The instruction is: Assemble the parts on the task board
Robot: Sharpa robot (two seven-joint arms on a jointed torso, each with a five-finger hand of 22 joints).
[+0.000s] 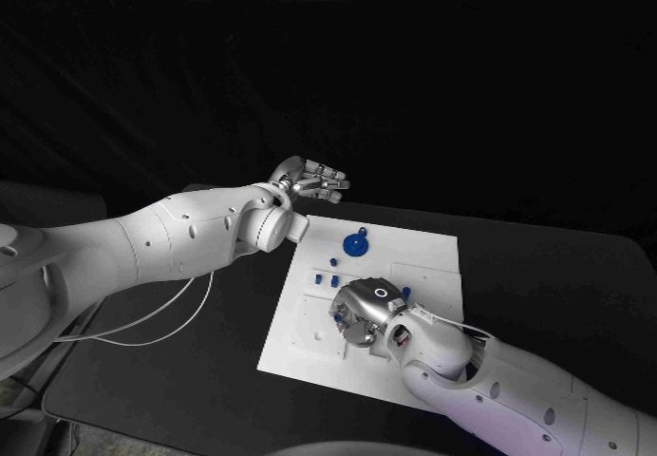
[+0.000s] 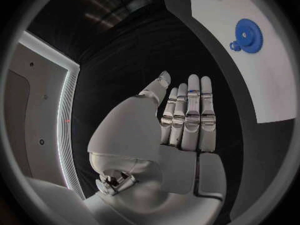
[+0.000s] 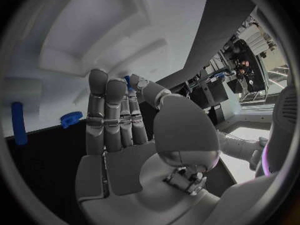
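two hands, left hand [image 1: 312, 180] flat, empty, beyond task board [image 1: 411, 256], right hand [image 1: 365, 313] over it, grip unclear

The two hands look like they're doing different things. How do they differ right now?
The left hand hovers off the task board's far corner, above the black table; the right hand is down over the board. The left hand's fingers are straight and hold nothing; the right hand's fingers have a small blue part near their tips, but whether they grip it is unclear. Both are silver hands on white arms.
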